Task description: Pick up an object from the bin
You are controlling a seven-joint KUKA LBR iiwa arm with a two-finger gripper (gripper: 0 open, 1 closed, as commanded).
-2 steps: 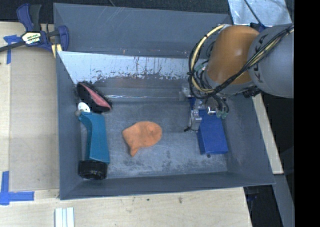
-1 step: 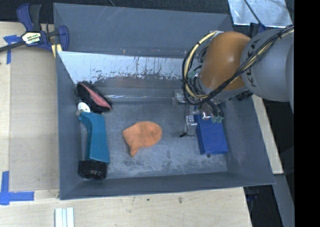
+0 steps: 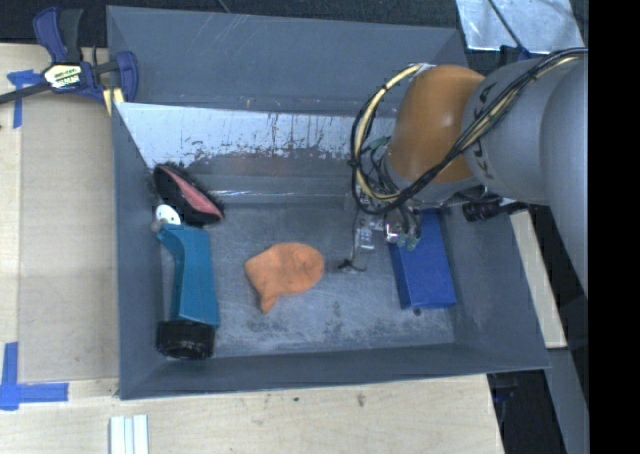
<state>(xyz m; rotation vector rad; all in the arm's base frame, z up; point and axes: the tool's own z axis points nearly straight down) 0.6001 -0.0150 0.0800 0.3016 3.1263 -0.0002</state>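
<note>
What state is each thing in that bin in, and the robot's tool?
orange lump: lying loose, mid-floor.
blue block: flat, at right.
blue handle: lying along left wall.
pink-and-black piece: lying at blue handle's far end.
tool: low, between orange lump and blue block.

Soft even light, pale glare on bin [image 3: 290, 127]

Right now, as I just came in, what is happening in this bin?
A robot arm reaches into the grey metal bin from the right. Its tool hangs low over the floor, between the orange soft-looking lump and the flat blue rectangular block, nearer the block. Both lie on the floor, not lifted. On the left lie a blue handle-shaped object with a black round end and a pink and black item, away from the tool.
</note>
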